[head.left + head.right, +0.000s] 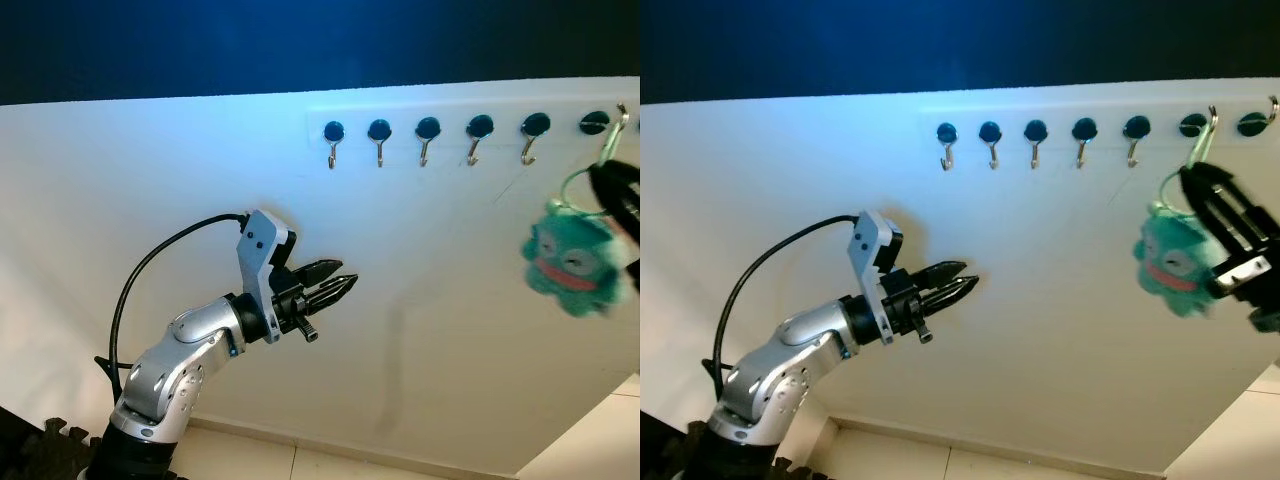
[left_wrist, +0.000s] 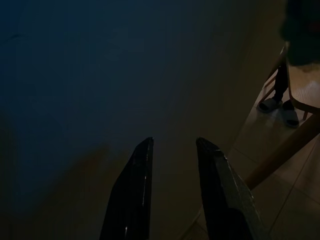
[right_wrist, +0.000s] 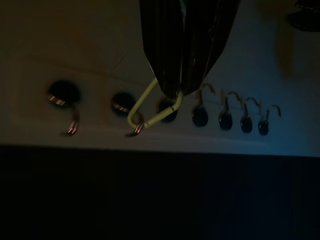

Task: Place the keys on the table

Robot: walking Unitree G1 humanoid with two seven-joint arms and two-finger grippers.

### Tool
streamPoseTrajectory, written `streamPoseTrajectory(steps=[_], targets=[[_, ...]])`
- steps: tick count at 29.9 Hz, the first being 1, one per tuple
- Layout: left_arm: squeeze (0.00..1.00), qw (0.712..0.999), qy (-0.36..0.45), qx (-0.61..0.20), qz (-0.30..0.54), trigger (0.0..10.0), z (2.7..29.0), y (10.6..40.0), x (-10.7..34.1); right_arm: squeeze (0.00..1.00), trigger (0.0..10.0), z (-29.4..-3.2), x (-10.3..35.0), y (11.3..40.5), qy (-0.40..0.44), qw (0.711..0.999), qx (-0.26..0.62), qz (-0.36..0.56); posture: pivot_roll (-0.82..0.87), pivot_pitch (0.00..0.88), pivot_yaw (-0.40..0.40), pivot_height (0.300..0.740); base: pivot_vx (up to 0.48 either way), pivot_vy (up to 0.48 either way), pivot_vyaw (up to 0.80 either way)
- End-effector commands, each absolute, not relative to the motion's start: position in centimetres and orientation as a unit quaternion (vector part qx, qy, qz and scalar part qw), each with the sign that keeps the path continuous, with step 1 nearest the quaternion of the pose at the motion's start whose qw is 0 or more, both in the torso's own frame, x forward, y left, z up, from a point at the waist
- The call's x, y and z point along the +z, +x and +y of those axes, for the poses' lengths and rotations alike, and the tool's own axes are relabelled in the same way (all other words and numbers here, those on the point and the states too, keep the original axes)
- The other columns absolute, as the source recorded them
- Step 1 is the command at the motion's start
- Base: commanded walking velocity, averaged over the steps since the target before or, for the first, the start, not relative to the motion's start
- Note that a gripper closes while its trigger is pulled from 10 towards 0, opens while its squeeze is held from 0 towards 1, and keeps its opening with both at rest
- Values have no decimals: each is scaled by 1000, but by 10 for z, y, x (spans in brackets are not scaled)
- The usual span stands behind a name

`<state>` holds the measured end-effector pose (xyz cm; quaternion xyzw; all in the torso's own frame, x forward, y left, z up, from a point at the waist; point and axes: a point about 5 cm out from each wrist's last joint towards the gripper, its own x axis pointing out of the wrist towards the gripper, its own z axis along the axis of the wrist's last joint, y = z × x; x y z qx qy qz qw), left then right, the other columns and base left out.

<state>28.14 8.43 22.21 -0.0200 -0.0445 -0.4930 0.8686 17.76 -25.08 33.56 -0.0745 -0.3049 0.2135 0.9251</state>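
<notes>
**Keys still at the hook, right gripper on the clip**

Keys (image 1: 1188, 190) here are a yellow-green carabiner (image 3: 152, 107) with a teal plush charm (image 1: 1170, 262) hanging below it. They sit at the 3 o'clock side of the head views, against a white wall (image 1: 150, 200). The carabiner's top is caught on, or just at, 1 of the metal hooks (image 1: 1214, 117) in the row of 7 dark-based hooks (image 1: 1036, 132). No separate key blades can be made out.

The right gripper (image 1: 1200, 180) has its jaws clenched on the carabiner's lower end, so the step in hand is unhooking. The next move likely calls for lifting the clip clear of the hook tip, then carrying it to the table.

The left gripper (image 1: 340, 288) hovers near 9 o'clock, off the wall, jaws slightly parted and holding nothing.
</notes>
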Motion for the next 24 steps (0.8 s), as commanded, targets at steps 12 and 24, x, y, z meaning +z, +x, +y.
streamPoseTrajectory(steps=[12,24], targets=[[0,868,-11,-496,-31,10000,85,282,216,0,10000,-252,304,171,-67,946,226,-221,-134,124,140,740,0,0,0],[0,867,-9,-497,-28,10000,86,282,216,0,10000,-268,306,183,-65,956,163,-235,-128,129,145,740,0,0,0]])
